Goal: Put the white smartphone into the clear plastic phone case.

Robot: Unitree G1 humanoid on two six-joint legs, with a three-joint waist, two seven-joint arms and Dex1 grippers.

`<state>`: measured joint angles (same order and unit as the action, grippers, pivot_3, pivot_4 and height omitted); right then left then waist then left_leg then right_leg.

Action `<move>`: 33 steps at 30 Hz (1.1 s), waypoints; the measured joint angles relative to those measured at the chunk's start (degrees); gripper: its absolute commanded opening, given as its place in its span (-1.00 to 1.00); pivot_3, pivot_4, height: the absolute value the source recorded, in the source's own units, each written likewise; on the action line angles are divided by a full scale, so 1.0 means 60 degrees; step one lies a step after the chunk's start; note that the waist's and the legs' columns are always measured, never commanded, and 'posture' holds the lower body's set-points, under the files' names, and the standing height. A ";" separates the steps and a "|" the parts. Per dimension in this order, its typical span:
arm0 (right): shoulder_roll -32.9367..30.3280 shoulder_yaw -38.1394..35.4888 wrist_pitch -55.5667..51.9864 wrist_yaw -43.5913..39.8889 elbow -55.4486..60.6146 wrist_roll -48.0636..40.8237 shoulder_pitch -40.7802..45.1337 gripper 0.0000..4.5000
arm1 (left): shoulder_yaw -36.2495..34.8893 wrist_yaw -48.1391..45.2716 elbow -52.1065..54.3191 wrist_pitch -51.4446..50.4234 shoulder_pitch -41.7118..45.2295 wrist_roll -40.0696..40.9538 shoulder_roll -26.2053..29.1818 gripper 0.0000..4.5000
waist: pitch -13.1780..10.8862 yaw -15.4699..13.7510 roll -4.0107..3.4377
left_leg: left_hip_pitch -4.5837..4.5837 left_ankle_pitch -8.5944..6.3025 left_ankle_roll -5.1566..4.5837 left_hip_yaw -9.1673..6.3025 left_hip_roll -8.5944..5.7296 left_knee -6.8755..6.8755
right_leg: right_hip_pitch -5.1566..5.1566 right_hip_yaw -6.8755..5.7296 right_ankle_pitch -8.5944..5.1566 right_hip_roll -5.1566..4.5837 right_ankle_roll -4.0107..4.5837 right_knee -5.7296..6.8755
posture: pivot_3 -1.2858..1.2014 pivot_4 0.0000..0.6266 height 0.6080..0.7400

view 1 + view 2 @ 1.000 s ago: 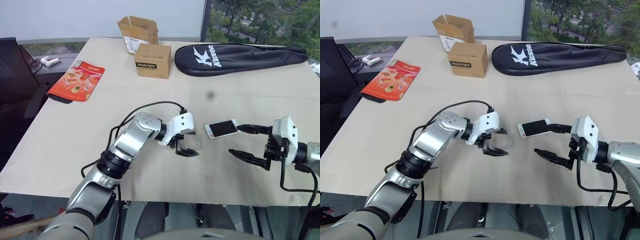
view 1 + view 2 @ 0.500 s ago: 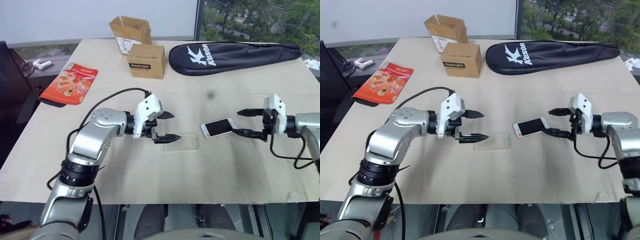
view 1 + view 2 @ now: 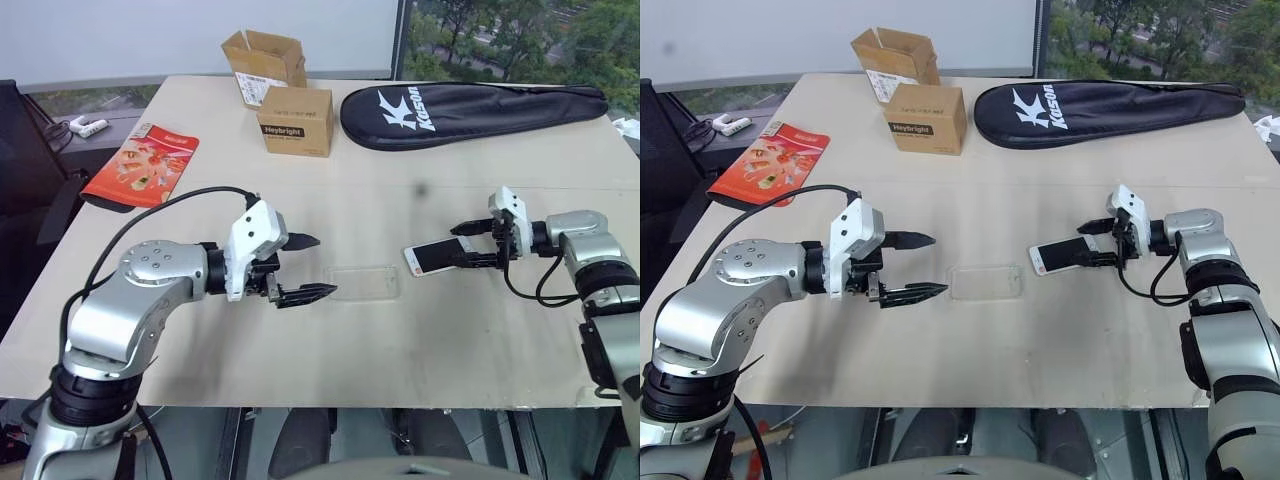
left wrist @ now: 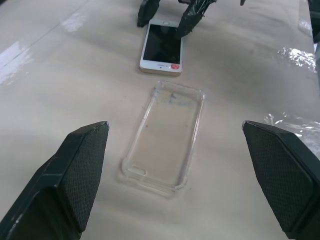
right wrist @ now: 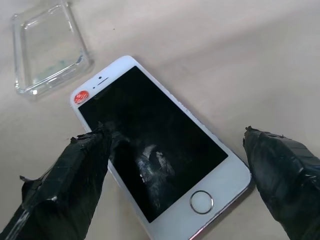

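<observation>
The clear plastic phone case (image 3: 365, 282) is lying on the desk (image 3: 330, 350), just left of the white smartphone (image 3: 433, 257), boxes (image 3: 297, 120) sitting behind.

Silver arms, white wrists, black cabled gripper (image 3: 305, 268).

Even daylight comes from the window (image 3: 520, 40) at the far edge — bright, with soft shadows. The bench (image 4: 60, 75) shows pale glare streaks in the left wrist view, and the near fingers (image 4: 75, 180) — close to the lens — look soft.
</observation>
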<state>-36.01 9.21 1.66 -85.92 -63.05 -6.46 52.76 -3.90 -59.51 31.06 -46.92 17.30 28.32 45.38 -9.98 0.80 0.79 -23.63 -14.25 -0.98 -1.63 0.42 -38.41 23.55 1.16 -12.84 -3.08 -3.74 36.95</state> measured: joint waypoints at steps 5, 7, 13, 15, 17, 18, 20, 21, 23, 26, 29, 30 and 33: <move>-0.0192 0.0189 0.0516 -0.0083 0.0203 0.0094 -0.0143 1.00 | 0.0133 0.0308 -0.0173 0.0439 -0.0047 -0.0338 0.0256 0.96 | 0.0000 -0.0026 0.0000 | -0.0002 0.0000 0.0000 -0.0001 -0.0003 0.0002 | 0.0000 -0.0003 0.0000 -0.0001 0.0000 -0.0001 | 0.03 -0.52 1.00; -0.0293 0.0212 0.0931 -0.0088 0.0439 0.0090 -0.0384 1.00 | 0.0348 0.0359 -0.0338 0.0711 -0.0023 -0.0462 0.0269 0.96 | 0.0000 -0.0030 0.0000 | -0.0004 0.0000 0.0001 0.0001 -0.0003 0.0002 | 0.0000 -0.0002 0.0000 -0.0002 0.0000 -0.0002 | 0.03 -0.52 1.00; -0.0732 0.0281 0.1773 -0.0092 0.1686 0.0078 -0.1314 1.00 | 0.0773 0.0416 -0.0834 0.1716 0.0198 -0.0939 0.0198 0.96 | 0.0001 -0.0034 -0.0001 | -0.0003 0.0000 0.0001 0.0000 -0.0002 0.0002 | 0.0000 -0.0004 0.0000 -0.0002 0.0000 0.0000 | 0.03 -0.52 1.00; -0.0878 0.0284 0.1843 -0.0092 0.2145 0.0078 -0.1602 1.00 | 0.0800 0.0399 -0.0946 0.1880 0.0258 -0.0975 0.0199 0.96 | 0.0001 -0.0037 -0.0001 | -0.0003 0.0000 0.0000 -0.0001 -0.0002 0.0002 | 0.0000 -0.0005 0.0000 -0.0002 0.0000 -0.0001 | 0.03 -0.52 1.00; -0.0965 0.0276 0.1807 -0.0092 0.2552 0.0080 -0.1830 1.00 | 0.0849 0.0367 -0.1033 0.2003 0.0295 -0.0999 0.0199 0.96 | 0.0001 -0.0028 -0.0001 | -0.0002 0.0000 -0.0001 0.0000 -0.0002 0.0002 | 0.0000 -0.0004 0.0000 -0.0002 0.0000 -0.0001 | 0.03 -0.52 1.00; -0.0993 0.0281 0.1754 -0.0091 0.2677 0.0092 -0.1888 1.00 | 0.0894 0.0361 -0.1044 0.2046 0.0297 -0.1007 0.0199 0.96 | 0.0001 -0.0026 -0.0001 | -0.0002 -0.0001 -0.0001 0.0002 -0.0002 0.0002 | 0.0000 -0.0003 0.0000 -0.0002 0.0000 -0.0001 | 0.03 -0.52 1.00; -0.1046 0.0319 0.1508 -0.0072 0.2952 0.0169 -0.1985 1.00 | 0.1071 0.0340 -0.1044 0.2080 0.0294 -0.1006 0.0188 0.96 | 0.0002 -0.0033 0.0000 | -0.0002 -0.0001 -0.0001 -0.0001 -0.0002 0.0002 | -0.0001 -0.0004 0.0000 -0.0001 0.0000 -0.0001 | 0.03 -0.52 1.00; -0.1051 0.0326 0.1396 -0.0060 0.3037 0.0197 -0.1999 0.89 | 0.1115 0.0333 -0.1044 0.2080 0.0292 -0.1006 0.0175 0.99 | 0.0002 -0.0033 0.0000 | -0.0002 -0.0001 -0.0001 0.0000 -0.0002 0.0001 | -0.0001 -0.0004 0.0000 -0.0001 0.0000 0.0000 | 0.03 -0.52 1.00; -0.1063 0.0307 0.1011 -0.0018 0.3257 0.0213 -0.2052 0.66 | 0.1141 0.0335 -0.1044 0.2093 0.0293 -0.1006 0.0138 1.00 | 0.0003 -0.0035 0.0001 | 0.0000 -0.0001 -0.0001 -0.0002 -0.0002 0.0001 | -0.0004 -0.0005 0.0000 -0.0001 0.0000 0.0000 | 0.03 -0.52 1.00; -0.1088 0.0267 0.0506 -0.0006 0.3523 0.0214 -0.2120 0.29 | 0.1150 0.0338 -0.1044 0.2100 0.0301 -0.1006 0.0134 1.00 | 0.0004 -0.0041 0.0003 | 0.0000 -0.0001 -0.0001 -0.0007 -0.0001 0.0002 | -0.0006 -0.0011 -0.0001 0.0000 0.0000 -0.0001 | 0.03 -0.52 1.00; -0.1107 0.0260 0.0168 0.0042 0.3793 0.0249 -0.2195 0.29 | 0.1167 0.0338 -0.1044 0.2103 0.0319 -0.1007 0.0129 1.00 | 0.0005 -0.0037 0.0003 | 0.0001 -0.0001 -0.0002 -0.0007 -0.0001 0.0002 | -0.0007 -0.0011 -0.0001 0.0000 0.0000 0.0000 | 0.03 -0.52 1.00; -0.1109 0.0256 0.0163 0.0063 0.3827 0.0262 -0.2212 0.29 | 0.1168 0.0339 -0.1044 0.2110 0.0319 -0.1007 0.0126 1.00 | 0.0006 -0.0037 0.0003 | 0.0003 -0.0001 -0.0002 -0.0007 -0.0001 0.0002 | -0.0008 -0.0012 -0.0001 0.0000 0.0000 0.0000 | 0.03 -0.52 1.00; -0.1103 0.0219 0.0194 0.0151 0.3877 0.0267 -0.2265 0.29 | 0.1169 0.0341 -0.1059 0.2139 0.0318 -0.1009 0.0126 1.00 | 0.0007 -0.0035 0.0006 | 0.0008 -0.0001 -0.0002 -0.0006 0.0000 0.0001 | -0.0014 -0.0012 -0.0001 0.0000 0.0000 -0.0001 | 0.03 -0.52 1.00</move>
<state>-42.63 10.52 2.82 -85.02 -39.79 -4.86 39.17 3.11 -57.47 24.70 -34.09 19.21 22.27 46.13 -9.94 0.59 0.83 -23.59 -14.26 -0.99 -1.66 0.42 -38.40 23.46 1.09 -12.85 -3.07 -3.74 36.95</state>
